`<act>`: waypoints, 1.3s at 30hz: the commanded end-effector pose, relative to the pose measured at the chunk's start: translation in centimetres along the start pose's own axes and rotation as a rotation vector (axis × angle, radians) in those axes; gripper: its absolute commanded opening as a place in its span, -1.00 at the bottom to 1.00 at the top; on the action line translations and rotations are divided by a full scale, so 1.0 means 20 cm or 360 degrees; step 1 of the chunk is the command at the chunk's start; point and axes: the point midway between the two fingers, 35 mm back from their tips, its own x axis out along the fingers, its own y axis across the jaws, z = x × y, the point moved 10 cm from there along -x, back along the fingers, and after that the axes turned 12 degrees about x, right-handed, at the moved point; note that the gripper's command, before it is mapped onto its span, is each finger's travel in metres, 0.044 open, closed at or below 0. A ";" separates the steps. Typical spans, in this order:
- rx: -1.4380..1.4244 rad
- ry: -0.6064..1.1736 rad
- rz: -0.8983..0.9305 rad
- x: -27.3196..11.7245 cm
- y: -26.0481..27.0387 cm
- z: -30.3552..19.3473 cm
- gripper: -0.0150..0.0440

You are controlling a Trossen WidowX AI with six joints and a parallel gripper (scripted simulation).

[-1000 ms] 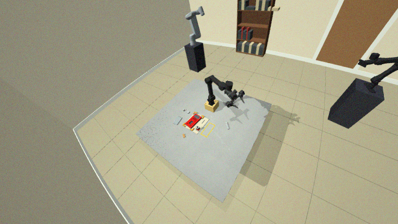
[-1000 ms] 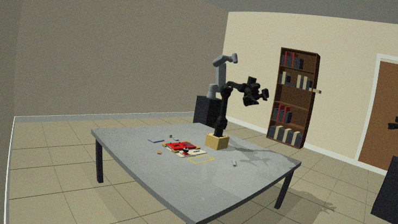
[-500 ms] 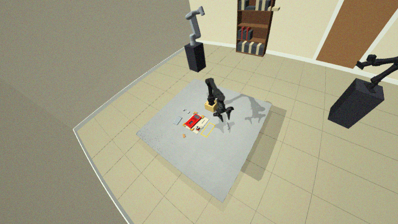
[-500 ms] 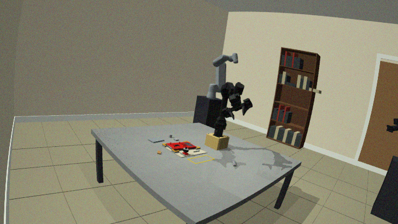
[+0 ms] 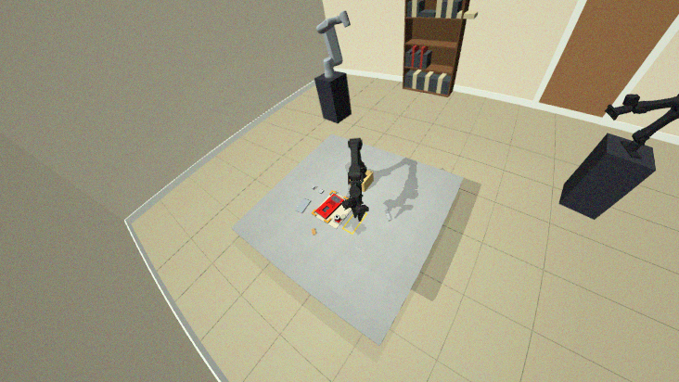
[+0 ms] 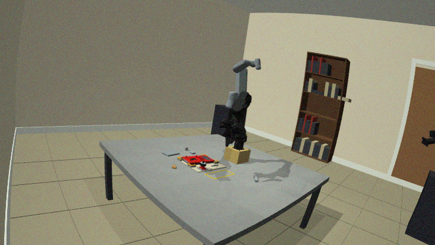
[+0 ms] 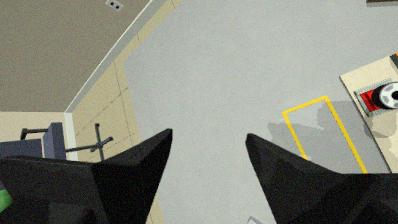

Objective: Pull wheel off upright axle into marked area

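Hovering tool (image 7: pixel 209 142), jaws apart, beside yellow outline (image 7: pixel 325 131).
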 end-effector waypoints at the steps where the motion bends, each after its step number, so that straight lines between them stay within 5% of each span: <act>1: 0.0273 -0.0026 -0.0202 0.08 -0.11 0.13 0.53; 16: 0.1516 -0.0257 -0.1020 0.24 -0.71 0.64 0.53; 27: 0.1531 -0.0262 -0.1030 0.23 -0.75 0.65 0.53; 39: 0.1531 -0.0262 -0.1031 0.52 -0.96 0.59 0.53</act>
